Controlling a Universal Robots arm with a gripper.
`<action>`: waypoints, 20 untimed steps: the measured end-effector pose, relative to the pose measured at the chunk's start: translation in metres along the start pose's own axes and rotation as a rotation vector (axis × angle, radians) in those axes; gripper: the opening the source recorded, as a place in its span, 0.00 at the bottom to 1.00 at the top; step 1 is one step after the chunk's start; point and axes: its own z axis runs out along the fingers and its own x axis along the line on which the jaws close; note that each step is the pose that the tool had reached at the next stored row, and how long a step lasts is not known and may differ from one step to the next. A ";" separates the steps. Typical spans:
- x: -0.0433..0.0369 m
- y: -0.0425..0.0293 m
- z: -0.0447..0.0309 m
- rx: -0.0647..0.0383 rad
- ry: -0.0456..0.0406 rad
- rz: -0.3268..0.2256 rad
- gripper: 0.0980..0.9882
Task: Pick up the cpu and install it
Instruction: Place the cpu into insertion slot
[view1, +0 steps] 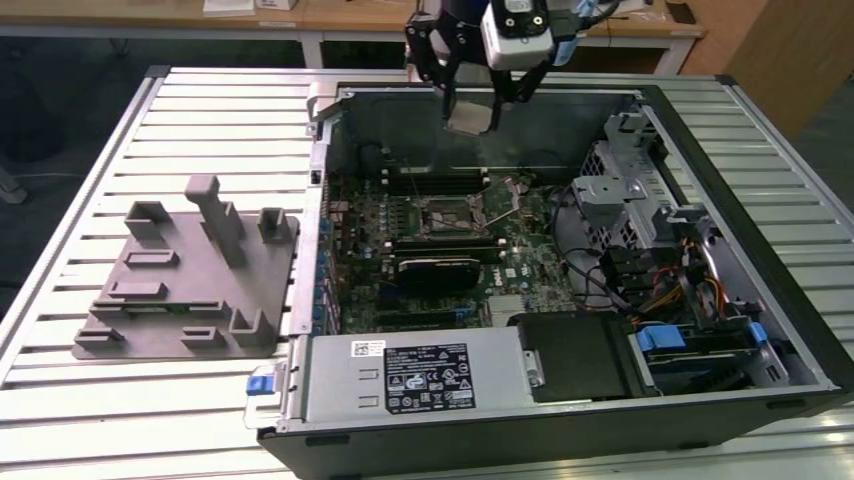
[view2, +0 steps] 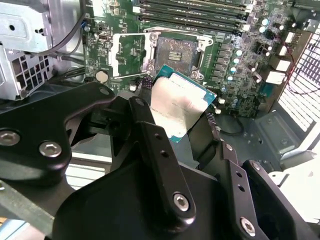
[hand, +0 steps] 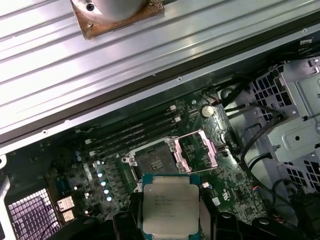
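My gripper (view1: 474, 108) hangs above the back part of the open computer case, shut on the cpu (view1: 470, 119), a small flat silvery square. In both wrist views the cpu (view2: 180, 104) (hand: 170, 204) sits between the black fingers (view2: 150, 135), with its metal top and teal rim showing. The motherboard socket (view1: 447, 212) (view2: 175, 52) (hand: 152, 162) lies below the held chip with its metal load plate (hand: 197, 149) swung open. The chip is well clear of the socket, up in the air.
The case (view1: 400, 385) lies open on a slatted metal table (view1: 214, 110). Memory sticks (view1: 434, 182), a drive cage (view1: 627, 190), cables (view1: 667, 270) and the power supply (view1: 414, 375) surround the socket. A grey fixture (view1: 187, 280) with holder blocks stands at the exterior view's left.
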 end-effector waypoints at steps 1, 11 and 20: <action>0.0000 -0.0001 0.0013 0.001 -0.0003 0.000 0.50; 0.0004 -0.0018 0.0220 0.014 -0.0056 -0.001 0.50; 0.0007 -0.0029 0.0342 0.021 -0.0085 -0.001 0.50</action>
